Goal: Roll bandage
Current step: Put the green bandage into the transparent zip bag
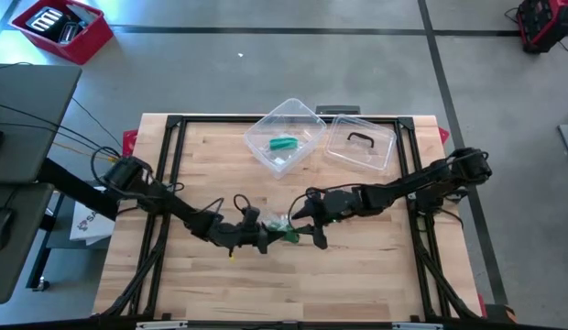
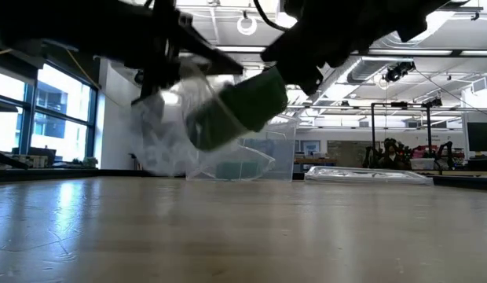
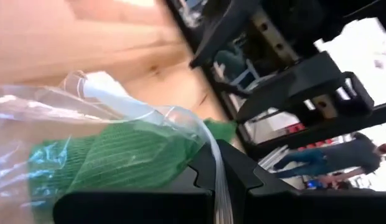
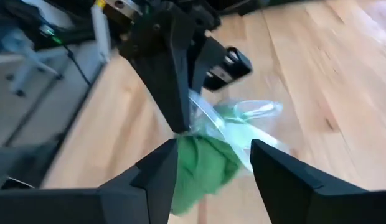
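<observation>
green bandage [image 1: 289, 236] hangs above the table [image 1: 376, 275], near its middle and a little toward 6 o'clock, with the two grippers meeting over it. it sits partly inside a clear wrapper [image 3: 118, 124]. the left gripper [image 1: 266, 240] comes in from 9 o'clock with its fingers clenched on the wrapper's edge. the right gripper [image 4: 208, 163] comes from 3 o'clock; its fingers stand apart on either side of the loose green end, not yet pinching it.

the step in hand looks like getting the bandage free of the wrapper so it can be rolled. to do it well, the right fingers should close on cloth only, not on plastic, and draw away toward 3 o'clock while the left keeps the wrapper firm. pull slowly, or the cloth may bunch or drag the wrapper along.

a clear box [image 1: 286, 136] with another green roll [image 1: 283, 144] sits at 12 o'clock, its lid [image 1: 361, 145] beside it.
</observation>
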Robot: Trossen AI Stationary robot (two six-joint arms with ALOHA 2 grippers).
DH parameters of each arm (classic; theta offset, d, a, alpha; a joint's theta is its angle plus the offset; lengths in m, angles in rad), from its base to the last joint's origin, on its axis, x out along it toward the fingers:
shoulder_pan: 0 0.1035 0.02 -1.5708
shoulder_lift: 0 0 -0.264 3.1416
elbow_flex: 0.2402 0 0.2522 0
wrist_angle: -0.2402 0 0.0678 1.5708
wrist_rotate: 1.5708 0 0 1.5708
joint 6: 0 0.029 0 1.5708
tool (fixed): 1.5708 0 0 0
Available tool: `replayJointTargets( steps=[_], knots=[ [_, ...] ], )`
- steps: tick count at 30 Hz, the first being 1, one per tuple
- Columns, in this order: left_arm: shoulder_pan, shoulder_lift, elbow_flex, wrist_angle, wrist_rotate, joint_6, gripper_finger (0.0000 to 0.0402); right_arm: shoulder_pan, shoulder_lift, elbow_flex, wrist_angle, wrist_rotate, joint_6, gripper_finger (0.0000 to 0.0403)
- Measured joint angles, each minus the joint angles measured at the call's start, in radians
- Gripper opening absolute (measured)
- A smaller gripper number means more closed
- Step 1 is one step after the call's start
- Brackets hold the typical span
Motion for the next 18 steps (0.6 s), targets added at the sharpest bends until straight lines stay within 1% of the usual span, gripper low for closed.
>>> replayJointTargets(
  steps=[3, 7, 12, 13, 15, 17, 18],
  knots=[
    [0.005, 0.041, 0.0, 0.0, 0.031, -0.006, 0.0, 0.028, 0.003, -0.001, -0.057, 0.042, -0.038, 0.0193],
    [0.016, 0.056, -0.001, -0.011, 0.071, -0.016, 0.0, 0.064, 0.004, -0.001, -0.142, 0.042, -0.171, 0.0193],
    [0.019, 0.056, -0.001, -0.014, 0.073, -0.016, 0.0, 0.071, 0.008, -0.002, -0.292, 0.042, -0.209, 0.0193],
    [0.019, 0.056, -0.001, -0.012, 0.074, -0.016, 0.0, 0.071, 0.013, -0.008, -0.29, 0.03, -0.227, 0.0193],
    [0.019, 0.057, -0.002, 0.019, 0.074, -0.006, 0.0, 0.074, 0.033, -0.051, -0.222, -0.048, -0.283, 0.0193],
    [0.019, 0.057, -0.002, 0.088, 0.073, 0.008, 0.0, 0.088, 0.054, -0.121, -0.09, -0.129, -0.334, 0.0193],
    [0.019, 0.057, -0.002, 0.129, 0.073, 0.022, 0.0, 0.101, 0.06, -0.154, -0.022, -0.148, -0.344, 0.0193]
  ],
)
